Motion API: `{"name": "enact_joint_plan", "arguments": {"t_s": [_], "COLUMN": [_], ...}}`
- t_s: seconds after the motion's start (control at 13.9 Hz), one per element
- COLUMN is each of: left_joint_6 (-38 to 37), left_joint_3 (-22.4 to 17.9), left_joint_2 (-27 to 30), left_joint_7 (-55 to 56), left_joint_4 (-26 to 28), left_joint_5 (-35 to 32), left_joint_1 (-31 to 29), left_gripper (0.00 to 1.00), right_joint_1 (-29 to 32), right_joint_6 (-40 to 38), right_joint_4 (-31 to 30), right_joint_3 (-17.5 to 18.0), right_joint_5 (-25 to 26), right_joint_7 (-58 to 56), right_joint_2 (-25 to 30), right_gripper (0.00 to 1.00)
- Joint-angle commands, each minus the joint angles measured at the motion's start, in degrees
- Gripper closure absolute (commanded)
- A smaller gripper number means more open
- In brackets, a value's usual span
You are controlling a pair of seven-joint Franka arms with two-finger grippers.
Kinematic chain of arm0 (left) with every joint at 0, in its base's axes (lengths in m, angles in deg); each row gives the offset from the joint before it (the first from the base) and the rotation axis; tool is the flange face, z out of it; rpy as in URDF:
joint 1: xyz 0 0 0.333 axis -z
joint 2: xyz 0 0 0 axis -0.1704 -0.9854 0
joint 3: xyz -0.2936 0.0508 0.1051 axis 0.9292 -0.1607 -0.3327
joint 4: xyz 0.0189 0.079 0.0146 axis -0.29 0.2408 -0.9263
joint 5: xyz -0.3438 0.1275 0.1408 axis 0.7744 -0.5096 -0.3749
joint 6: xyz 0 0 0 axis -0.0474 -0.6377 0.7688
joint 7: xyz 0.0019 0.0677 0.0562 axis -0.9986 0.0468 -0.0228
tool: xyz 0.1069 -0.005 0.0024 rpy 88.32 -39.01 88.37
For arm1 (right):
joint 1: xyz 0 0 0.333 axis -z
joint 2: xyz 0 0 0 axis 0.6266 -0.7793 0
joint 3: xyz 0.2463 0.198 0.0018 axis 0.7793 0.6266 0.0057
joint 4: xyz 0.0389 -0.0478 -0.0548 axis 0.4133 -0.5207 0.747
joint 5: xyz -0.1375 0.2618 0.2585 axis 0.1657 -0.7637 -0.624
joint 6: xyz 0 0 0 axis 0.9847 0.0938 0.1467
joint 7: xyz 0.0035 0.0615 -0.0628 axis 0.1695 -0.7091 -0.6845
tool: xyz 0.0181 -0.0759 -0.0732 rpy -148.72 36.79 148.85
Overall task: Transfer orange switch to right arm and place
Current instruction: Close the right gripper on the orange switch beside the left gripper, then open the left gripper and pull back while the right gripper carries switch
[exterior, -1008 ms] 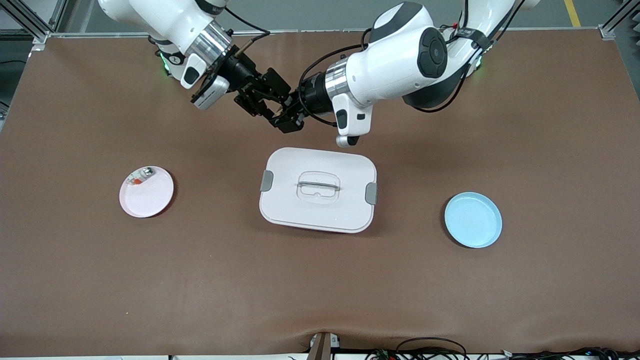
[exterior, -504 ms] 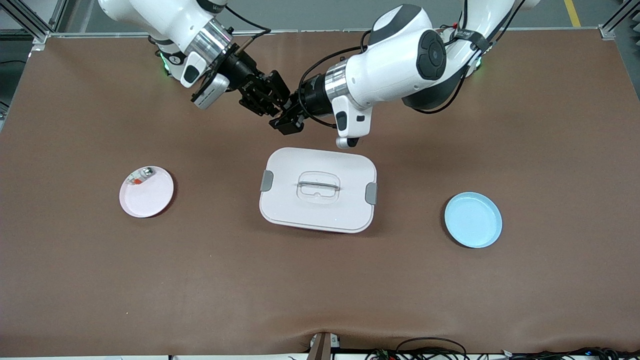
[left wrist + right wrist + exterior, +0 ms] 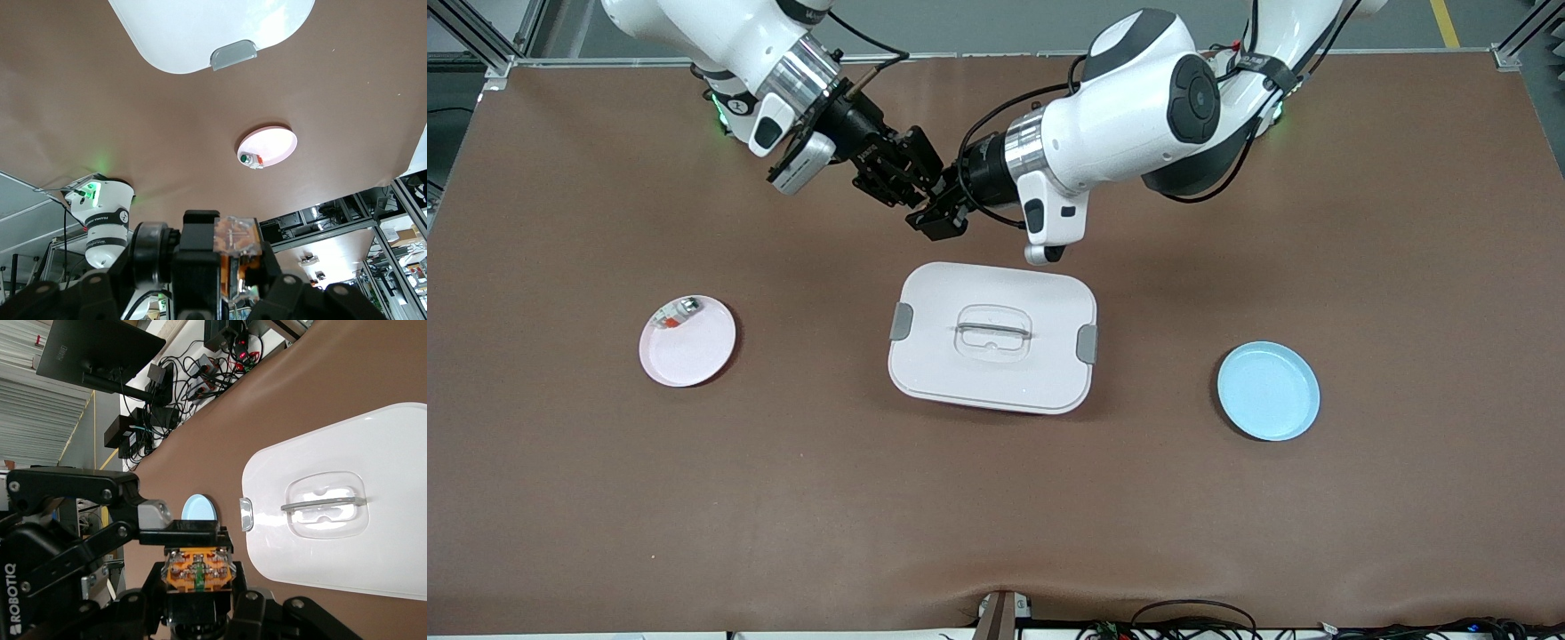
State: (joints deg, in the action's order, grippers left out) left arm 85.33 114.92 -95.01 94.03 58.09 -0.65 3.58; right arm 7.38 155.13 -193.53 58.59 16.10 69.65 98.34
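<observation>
Both claws meet in the air near the table's (image 3: 1405,222) robot edge. The left claw (image 3: 936,216) is open and the right claw (image 3: 903,178) pinches the orange switch (image 3: 199,571).

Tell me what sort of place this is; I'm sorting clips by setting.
Most likely a robotics lab or test cell. Two arms meet over a brown-matted table, the left hand and right hand around an orange switch. A monitor and tangled cables stand beside the table.

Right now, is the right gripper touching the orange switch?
Touching. In the right wrist view, the right gripper's fingers press against both sides of the orange switch.
</observation>
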Motion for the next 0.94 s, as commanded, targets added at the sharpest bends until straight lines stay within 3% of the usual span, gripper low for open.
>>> {"name": "enact_joint_plan", "arguments": {"t_s": [0.0, 0.22, 0.58, 0.86], "left_joint_6": [0.04, -0.04, -0.92, -8.37], "left_joint_3": [0.29, 0.29, 0.29, 0.29], "left_joint_2": [0.27, 0.36, 0.89, 3.34], "left_joint_7": [1.59, 2.12, 2.03, 0.54], "left_joint_4": [-0.69, -0.78, -0.6, -0.34], "left_joint_5": [-1.13, -1.05, -1.05, -1.13], "left_joint_1": [-0.12, -0.38, -2.31, -5.56], "left_gripper": [0.0, 0.0, 0.0, 0.0], "right_joint_1": [-0.31, -0.31, 1.18, 4.86], "right_joint_6": [0.15, 0.15, -0.64, -5.37], "right_joint_4": [0.19, 0.19, 0.1, 0.01], "right_joint_3": [-0.15, -0.15, -0.32, -0.41], "right_joint_5": [-0.65, -0.56, -0.56, -0.22], "right_joint_7": [-1.13, -3.39, -20.34, -28.44], "right_joint_2": [-0.94, -1.28, -2.51, -2.87], "right_gripper": [1.0, 1.0, 1.0, 1.0]}}
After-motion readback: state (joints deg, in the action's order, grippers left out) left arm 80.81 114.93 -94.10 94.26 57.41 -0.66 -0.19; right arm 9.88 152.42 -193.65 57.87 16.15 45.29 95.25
